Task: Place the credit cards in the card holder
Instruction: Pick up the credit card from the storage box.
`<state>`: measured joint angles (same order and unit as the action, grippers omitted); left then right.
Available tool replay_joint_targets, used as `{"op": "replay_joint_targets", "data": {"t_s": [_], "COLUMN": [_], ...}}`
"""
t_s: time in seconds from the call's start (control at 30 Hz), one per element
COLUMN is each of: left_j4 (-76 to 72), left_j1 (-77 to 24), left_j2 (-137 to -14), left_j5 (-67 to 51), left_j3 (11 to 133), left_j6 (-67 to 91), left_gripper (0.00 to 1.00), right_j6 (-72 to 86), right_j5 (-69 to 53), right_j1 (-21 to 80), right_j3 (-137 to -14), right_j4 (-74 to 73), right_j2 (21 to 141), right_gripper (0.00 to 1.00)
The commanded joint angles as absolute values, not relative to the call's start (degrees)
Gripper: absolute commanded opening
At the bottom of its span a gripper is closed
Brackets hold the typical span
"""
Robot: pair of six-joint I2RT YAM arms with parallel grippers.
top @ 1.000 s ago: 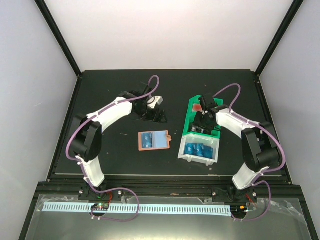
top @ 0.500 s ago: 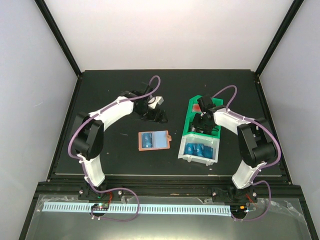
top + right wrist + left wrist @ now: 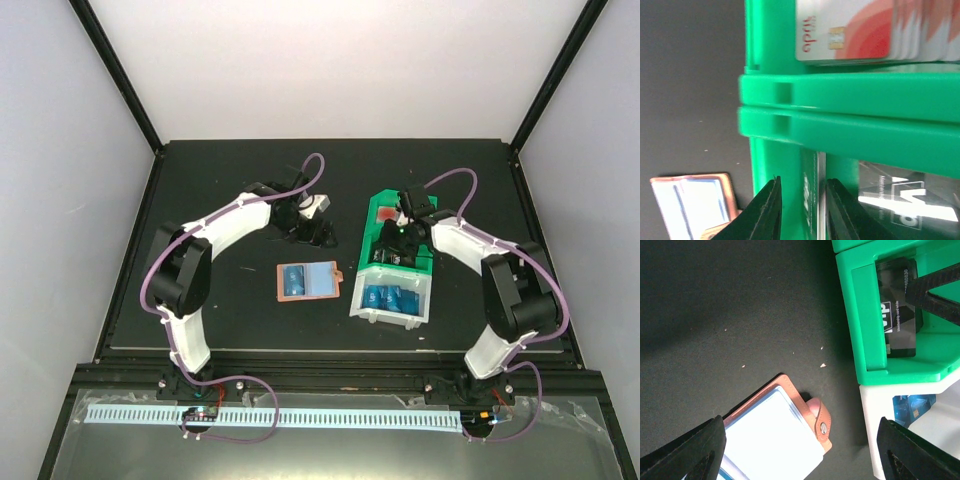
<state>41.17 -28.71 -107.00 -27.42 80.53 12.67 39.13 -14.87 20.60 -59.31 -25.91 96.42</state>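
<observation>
The salmon-pink card holder point(image 3: 308, 281) lies open on the black table, with a blue credit card point(image 3: 291, 280) in its left half. It also shows in the left wrist view point(image 3: 782, 432), with its snap tab point(image 3: 821, 422). More blue credit cards point(image 3: 392, 298) lie in the white bin point(image 3: 362, 310). My left gripper point(image 3: 318, 232) hovers open and empty behind the holder. My right gripper point(image 3: 392, 250) reaches into the green bin point(image 3: 372, 232). Its jaws stand a narrow gap apart around a stack of dark cards point(image 3: 815, 200) standing on edge by the bin's wall.
The green bin's far compartment holds red and white cards point(image 3: 845, 30). A black card point(image 3: 897, 310) lies in the green bin's near compartment. The white bin adjoins the green bin at the front. Black frame posts border the table.
The green and white bins have shifted a little to the left. My right gripper has moved slightly left inside the green bin. The left arm has hardly moved.
</observation>
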Motion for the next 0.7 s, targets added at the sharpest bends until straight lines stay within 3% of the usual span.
{"op": "replay_joint_targets", "data": {"t_s": [0.0,0.43,0.67], "left_j4": [42.20,42.50,42.54], "left_j1": [-29.08,-29.06,-29.16], "left_j2": [-107.29,-106.97,-107.31], "left_j5": [-27.28,-26.38,-26.23], "left_j3": [82.89,82.18,82.17], "left_j6": [12.52,12.96,13.18], "left_gripper": [0.84,0.84,0.83], "right_j6": [38.56,38.58,38.05], "right_j5": [-19.11,-21.59,-22.92], "right_j1": [20.65,20.70,20.76], "right_j3": [-58.45,-59.69,-60.84], "right_j4": [-22.42,-21.36,-21.45], "right_j2": [94.80,99.96,101.80], "right_gripper": [0.27,0.27,0.38]}}
